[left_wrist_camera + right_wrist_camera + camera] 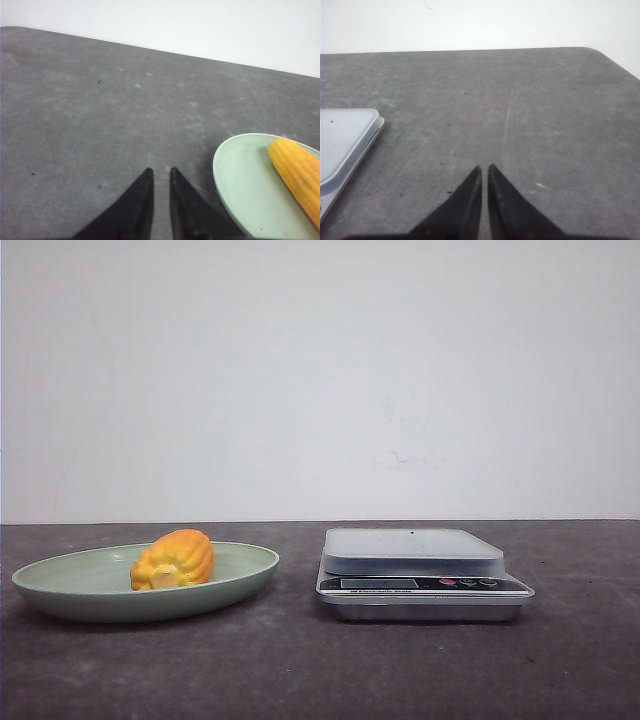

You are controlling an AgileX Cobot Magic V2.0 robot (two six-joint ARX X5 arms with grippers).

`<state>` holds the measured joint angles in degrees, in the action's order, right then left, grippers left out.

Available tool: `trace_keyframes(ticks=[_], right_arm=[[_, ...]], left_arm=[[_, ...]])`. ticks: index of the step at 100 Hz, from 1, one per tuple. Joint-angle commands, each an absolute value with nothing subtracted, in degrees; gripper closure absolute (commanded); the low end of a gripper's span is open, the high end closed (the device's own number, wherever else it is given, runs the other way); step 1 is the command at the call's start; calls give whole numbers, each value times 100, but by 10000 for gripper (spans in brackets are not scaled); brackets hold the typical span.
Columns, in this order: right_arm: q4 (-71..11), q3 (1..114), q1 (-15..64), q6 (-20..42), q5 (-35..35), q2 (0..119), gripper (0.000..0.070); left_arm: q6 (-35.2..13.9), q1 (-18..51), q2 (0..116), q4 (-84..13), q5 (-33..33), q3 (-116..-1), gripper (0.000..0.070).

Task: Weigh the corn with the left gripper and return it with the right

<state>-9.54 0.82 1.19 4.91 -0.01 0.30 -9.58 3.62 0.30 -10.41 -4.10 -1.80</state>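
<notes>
Corn: stubby orange-yellow ribbed corn cob (174,559) lies on its side, pale cut end toward the camera, long axis running away.
Plate: shallow pale green plate (60,575) on the dark grey surface (300,660) holds only the corn.
Scale: silver kitchen scale (420,573) beside plate, tray bare.
Left claw (159,172): narrow, holding nothing.
Right claw (484,168): nearly closed, holding nothing.

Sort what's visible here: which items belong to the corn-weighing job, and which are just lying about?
Part of the job:
- corn, lying in the green plate
- scale, platform bare
- left tool, fingers nearly together, holding nothing, beside the plate
- right tool, fingers nearly together, holding nothing, near the scale

Just lying about:
- nothing else; only the grey table
</notes>
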Motion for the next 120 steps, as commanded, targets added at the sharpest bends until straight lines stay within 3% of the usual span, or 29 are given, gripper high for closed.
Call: trace_keyframes(ticks=[1,84,104,120], right_arm=[[-886,58,132,556,-1,23,686],[-1013,58,137,714,-45,25,686],[-1011,58,137,735,-126,25,686],[-913,108,137,1131,-305,25,694]], left_arm=[[-882,360,23,-1074,-392,-84,673],[-895,360,23,-1068,-392,-84,673],[-1737,360,23,-1074,-386,-84,674],[-1787,360,23,-1000,-401,-93,690]])
